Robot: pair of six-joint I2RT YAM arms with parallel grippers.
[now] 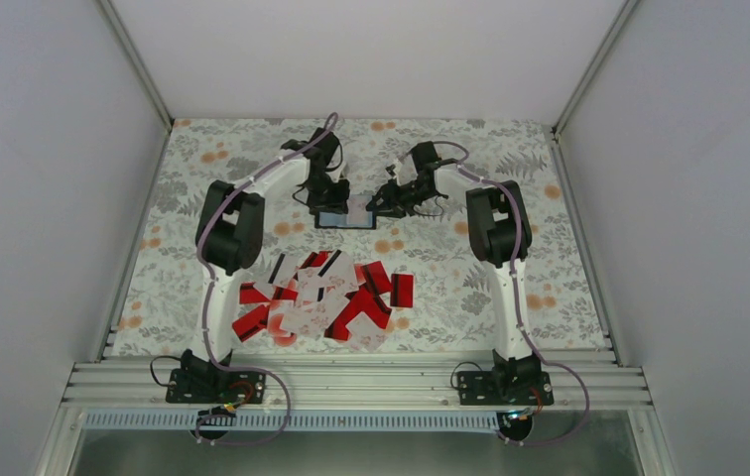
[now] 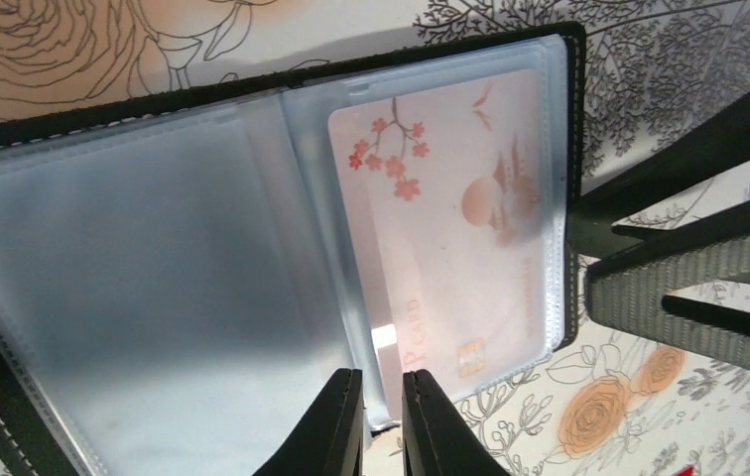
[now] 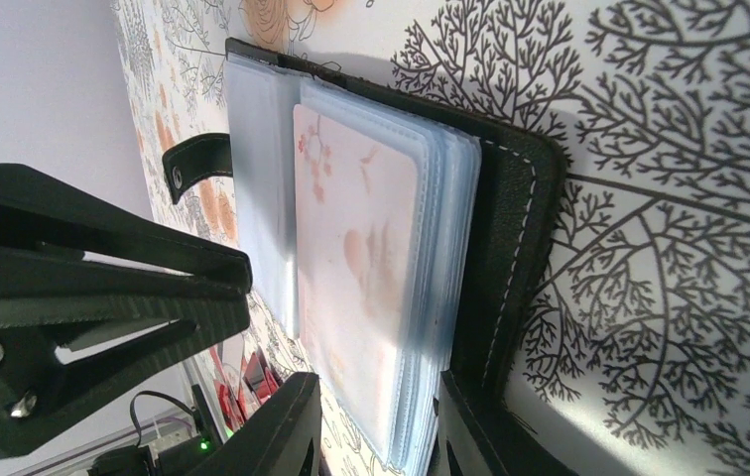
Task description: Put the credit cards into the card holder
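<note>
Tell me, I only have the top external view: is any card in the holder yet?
Observer: Yes. The left wrist view shows one pale pink card with a blossom print, inside the right-hand sleeve of the open card holder.
Operator: And the sleeve beside it?
Observer: The left-hand sleeve looks empty.
Operator: What is the right arm doing?
Observer: In the right wrist view, the right gripper has its jaws part open around the holder's stack of sleeves at its right side.
</note>
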